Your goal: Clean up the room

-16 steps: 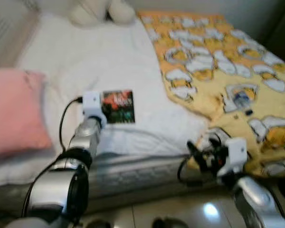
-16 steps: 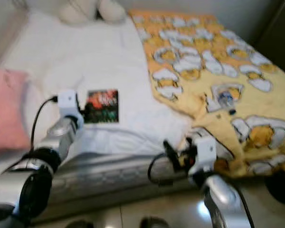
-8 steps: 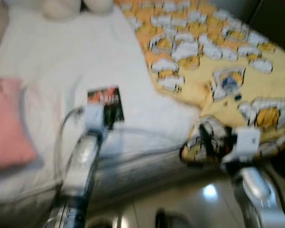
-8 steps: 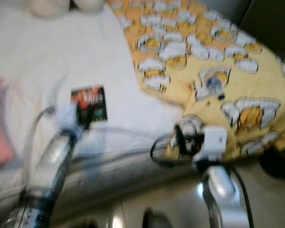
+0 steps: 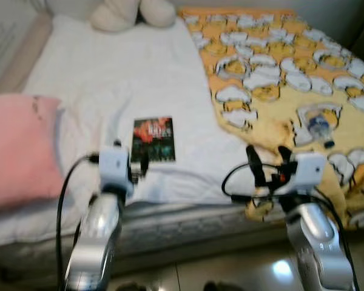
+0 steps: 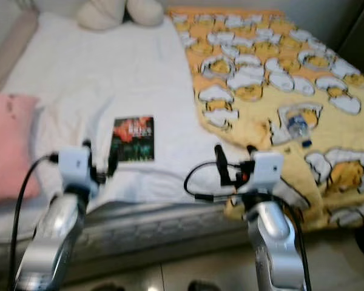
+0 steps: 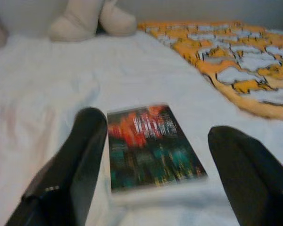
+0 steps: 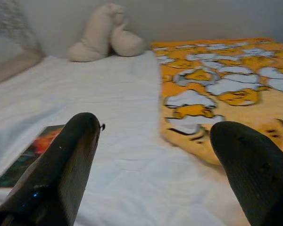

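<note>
A small book (image 5: pixel 153 139) with a dark red and green cover lies flat on the white sheet (image 5: pixel 127 73) of the bed. My left gripper (image 5: pixel 139 168) hovers just short of the book's near edge. It is open, and in the left wrist view the book (image 7: pixel 151 148) lies ahead between the two black fingers (image 7: pixel 80 155). My right gripper (image 5: pixel 268 159) is open above the bed's front edge, where the white sheet meets the yellow patterned blanket (image 5: pixel 279 66). A clear plastic bottle (image 5: pixel 320 124) rests on that blanket to the right.
A pink pillow (image 5: pixel 18 151) lies at the left of the bed. A cream plush toy (image 5: pixel 130 12) sits at the far end. The mattress front edge (image 5: pixel 188 224) runs below both grippers, with tiled floor (image 5: pixel 230 276) beneath.
The camera swung and then settled. My left gripper has drawn back from beside the book to just short of its near edge. My right gripper has moved up over the bed's edge.
</note>
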Robot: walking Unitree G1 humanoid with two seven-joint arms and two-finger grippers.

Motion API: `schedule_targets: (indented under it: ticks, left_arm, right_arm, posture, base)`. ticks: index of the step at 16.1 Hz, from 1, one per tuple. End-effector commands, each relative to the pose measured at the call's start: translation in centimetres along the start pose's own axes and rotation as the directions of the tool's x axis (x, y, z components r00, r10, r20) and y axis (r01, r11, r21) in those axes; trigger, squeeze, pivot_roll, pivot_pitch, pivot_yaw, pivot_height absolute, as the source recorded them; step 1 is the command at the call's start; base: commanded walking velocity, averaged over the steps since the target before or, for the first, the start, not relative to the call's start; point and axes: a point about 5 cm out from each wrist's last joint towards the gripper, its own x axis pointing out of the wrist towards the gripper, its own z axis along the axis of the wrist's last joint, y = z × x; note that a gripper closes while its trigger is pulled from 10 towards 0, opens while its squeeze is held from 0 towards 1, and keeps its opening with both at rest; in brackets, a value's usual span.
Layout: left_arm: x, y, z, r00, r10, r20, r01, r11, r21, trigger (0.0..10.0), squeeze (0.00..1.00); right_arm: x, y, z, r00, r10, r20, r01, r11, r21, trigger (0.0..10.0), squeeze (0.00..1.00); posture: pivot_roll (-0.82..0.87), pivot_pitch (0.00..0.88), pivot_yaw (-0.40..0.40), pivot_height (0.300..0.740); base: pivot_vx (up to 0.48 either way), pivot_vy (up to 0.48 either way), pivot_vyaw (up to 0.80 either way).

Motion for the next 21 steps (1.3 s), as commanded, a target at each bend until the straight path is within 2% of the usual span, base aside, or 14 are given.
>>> schedule_targets:
  ticks: [1, 2, 3, 6, 9, 17, 19, 21]
  left_arm:
    - [-0.1, -0.9, 0.3, 0.999, -0.032, 0.002, 0.032, 0.999, -0.013, 10.0, 1.0]
    - [1.0, -1.0, 1.2, 0.997, -0.05, 0.056, 0.05, 0.999, 0.003, 10.0, 0.0]
    - [2.2, -0.8, 2.0, 0.996, -0.032, 0.084, 0.031, 1.0, 0.004, 10.0, 0.0]
    - [2.7, -1.1, 2.1, 0.998, -0.026, 0.056, 0.026, 1.0, -0.004, 10.0, 0.0]
    - [3.8, -1.3, 2.5, 0.996, -0.056, 0.065, 0.057, 0.998, -0.011, 10.0, 0.0]
    - [4.7, -2.5, 2.6, 0.989, -0.134, 0.057, 0.135, 0.991, -0.014, 10.0, 0.0]
    - [5.1, -2.2, 2.7, 0.992, -0.115, 0.054, 0.115, 0.993, -0.007, 10.0, 0.0]
    - [5.6, -1.6, 3.3, 0.993, -0.104, 0.062, 0.105, 0.995, 0.002, 10.0, 0.0]
  right_arm:
    - [0.4, 0.2, 0.3, 0.999, 0.038, 0.015, -0.038, 0.999, 0.0, 10.0, 0.0]
    - [1.0, 0.4, -0.1, 0.997, 0.073, -0.015, -0.073, 0.997, -0.017, 10.0, 0.0]
    - [1.7, 0.4, -0.5, 0.994, 0.102, -0.037, -0.103, 0.994, -0.047, 10.0, 0.0]
    - [2.1, -0.2, -0.7, 0.999, 0.036, -0.021, -0.036, 0.999, 0.002, 10.0, 0.0]
    - [2.2, -0.3, -0.8, 0.999, 0.034, -0.021, -0.034, 0.999, 0.0, 10.0, 0.0]
    - [1.9, -0.5, -0.9, 1.0, 0.014, -0.011, -0.014, 1.0, -0.009, 10.0, 0.0]
    - [2.0, -0.3, -1.2, 1.0, 0.016, -0.026, -0.016, 1.0, 0.007, 10.0, 0.0]
    - [2.4, -0.3, -1.8, 0.998, 0.002, -0.066, 0.002, 0.998, 0.058, 10.0, 0.0]
  posture:
    - [-0.06, 0.0, -0.037, 0.74]
    - [-0.06, 0.0, -0.045, 0.74]
    - [-0.06, 0.0, -0.043, 0.74]
    - [-0.08, 0.0, -0.029, 0.74]
    - [-0.1, 0.0, -0.012, 0.74]
    - [-0.13, 0.0, 0.016, 0.74]
    - [-0.14, 0.0, 0.019, 0.74]
    - [-0.13, 0.0, 0.028, 0.74]
  base:
    - [0.0, 0.0, 0.0]
    - [0.0, 0.0, 0.0]
    - [0.472, 0.0, 0.0]
    - [0.472, 0.0, 0.63]
    - [0.472, 0.0, 0.0]
    - [0.473, 0.0, 0.0]
    - [0.0, 0.0, 0.0]
    - [0.0, 0.0, 0.0]
